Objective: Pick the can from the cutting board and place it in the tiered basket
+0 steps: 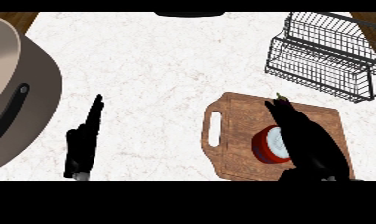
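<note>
Can (272,144): upright on cutting board (238,118), touching our right hand (305,136) on its right
Right fingers: straight, holding an eggplant
Left hand (82,143): resting open, well apart

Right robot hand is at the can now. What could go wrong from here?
1. The right robot hand covers part of the can, so contact is hard to judge; a push might tip it on the cutting board.
2. The tiered basket has wire tiers; the can might catch a rim going in.
</note>
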You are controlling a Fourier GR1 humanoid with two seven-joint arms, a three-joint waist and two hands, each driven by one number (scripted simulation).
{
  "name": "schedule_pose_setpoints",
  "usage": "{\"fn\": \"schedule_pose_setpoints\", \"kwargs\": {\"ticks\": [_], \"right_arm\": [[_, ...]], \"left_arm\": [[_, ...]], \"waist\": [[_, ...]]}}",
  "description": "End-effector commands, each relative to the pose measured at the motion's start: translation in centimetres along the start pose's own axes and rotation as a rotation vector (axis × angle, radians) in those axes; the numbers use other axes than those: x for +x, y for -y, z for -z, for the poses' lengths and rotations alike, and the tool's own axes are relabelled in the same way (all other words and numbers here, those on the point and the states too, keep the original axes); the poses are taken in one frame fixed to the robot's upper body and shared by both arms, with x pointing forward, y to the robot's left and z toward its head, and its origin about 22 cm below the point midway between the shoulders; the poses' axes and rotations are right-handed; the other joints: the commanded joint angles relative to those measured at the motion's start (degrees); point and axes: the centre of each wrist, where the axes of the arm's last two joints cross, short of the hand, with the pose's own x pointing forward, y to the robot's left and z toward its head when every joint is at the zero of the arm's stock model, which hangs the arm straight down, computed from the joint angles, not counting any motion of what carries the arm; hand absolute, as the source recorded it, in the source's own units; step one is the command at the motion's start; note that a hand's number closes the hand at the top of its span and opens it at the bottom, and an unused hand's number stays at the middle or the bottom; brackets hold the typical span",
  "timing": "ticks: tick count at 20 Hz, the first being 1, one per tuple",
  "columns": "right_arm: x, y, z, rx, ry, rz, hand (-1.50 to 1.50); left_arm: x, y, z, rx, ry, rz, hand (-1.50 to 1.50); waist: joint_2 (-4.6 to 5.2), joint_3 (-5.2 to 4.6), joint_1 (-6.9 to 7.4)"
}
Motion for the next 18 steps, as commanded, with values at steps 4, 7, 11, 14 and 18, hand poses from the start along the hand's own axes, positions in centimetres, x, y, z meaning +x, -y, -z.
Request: {"fn": "schedule_pose_setpoints", "kwargs": {"ticks": [4,7,11,14,18], "right_arm": [[0.5,-0.6,0.5,0.091,-0.125,-0.074,-1.5],[-0.8,-1.0,2.2,0.098,-0.163,-0.027,-1.5],[-0.5,-1.8,3.0,0.134,-0.155,-0.041,-1.5],[-0.4,-2.2,3.9,0.138,-0.155,-0.028,-1.5],[0.1,-3.7,3.6,0.129,-0.153,-0.021,1.5]], "left_arm": [[-0.1,-0.2,1.2,-0.006,-0.048,-0.009,0.0],[-0.8,-1.1,-0.1,0.003,-0.05,-0.014,0.0],[-1.4,0.4,0.5,-0.003,-0.052,0.018,0.0],[-0.9,2.0,0.2,-0.011,-0.045,0.017,0.0],[-2.8,-0.8,-1.7,0.002,-0.047,-0.011,0.0]], "waist": [[0.27,-0.3,-0.41],[0.25,-0.27,-0.09],[0.29,-0.27,-0.22],[0.31,-0.26,-0.08],[0.23,-0.27,0.06]]}}
